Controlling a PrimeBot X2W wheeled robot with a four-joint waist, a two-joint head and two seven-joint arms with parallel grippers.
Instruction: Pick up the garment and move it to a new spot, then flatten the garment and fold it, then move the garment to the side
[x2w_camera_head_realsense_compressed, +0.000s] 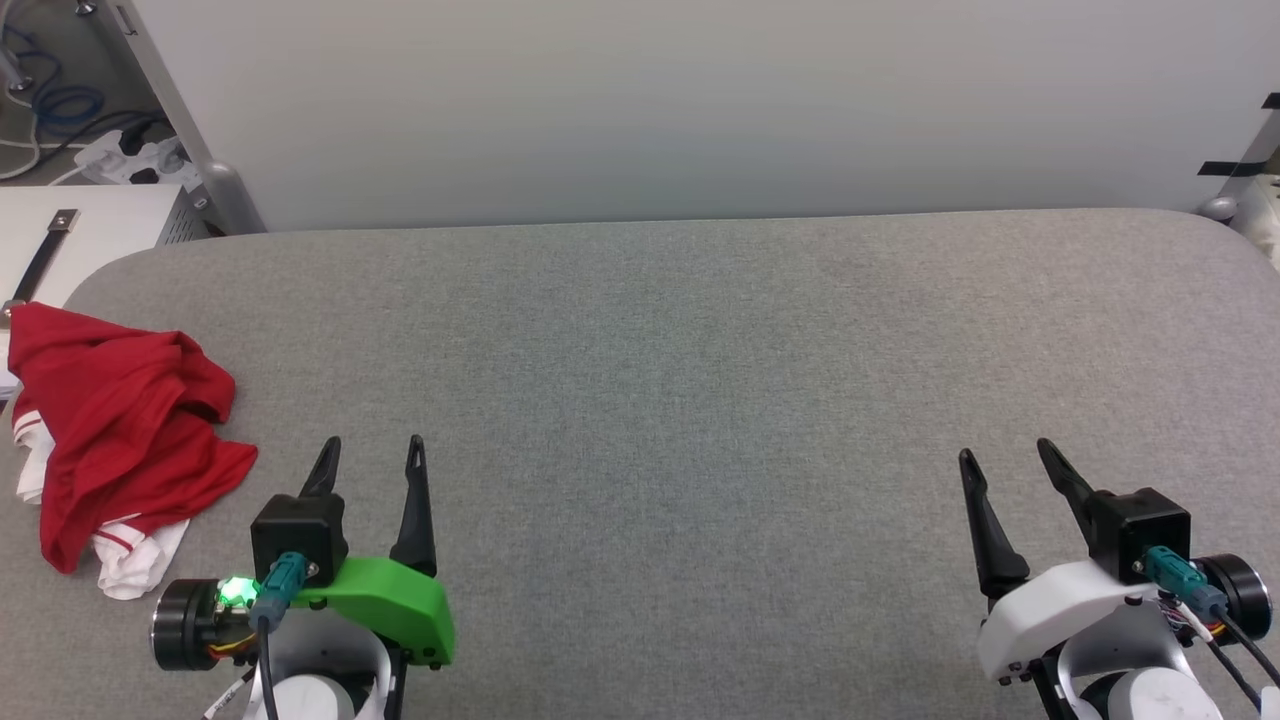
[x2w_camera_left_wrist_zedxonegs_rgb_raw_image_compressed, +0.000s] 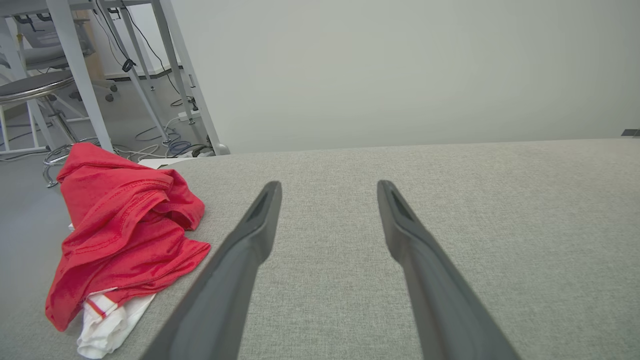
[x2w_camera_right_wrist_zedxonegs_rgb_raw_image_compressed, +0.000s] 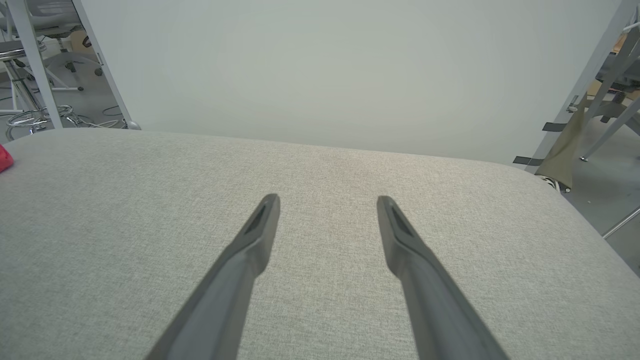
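Note:
The garment (x2w_camera_head_realsense_compressed: 120, 430) lies crumpled in a red heap at the far left edge of the grey table (x2w_camera_head_realsense_compressed: 700, 400), with a white sleeve and red-striped trim poking out underneath. In the left wrist view the garment (x2w_camera_left_wrist_zedxonegs_rgb_raw_image_compressed: 125, 230) sits just left of my fingers. My left gripper (x2w_camera_head_realsense_compressed: 372, 445) stands open and empty, a short way right of the heap. My right gripper (x2w_camera_head_realsense_compressed: 1005, 450) is open and empty at the lower right, far from the garment. A sliver of red garment (x2w_camera_right_wrist_zedxonegs_rgb_raw_image_compressed: 4, 157) shows at the left edge of the right wrist view.
A pale wall (x2w_camera_head_realsense_compressed: 700, 100) runs behind the table. White frame legs (x2w_camera_left_wrist_zedxonegs_rgb_raw_image_compressed: 80, 75), cables and a stool (x2w_camera_left_wrist_zedxonegs_rgb_raw_image_compressed: 35, 87) stand on the floor beyond the table's left end. A white box (x2w_camera_head_realsense_compressed: 90, 230) sits past the table's far left corner.

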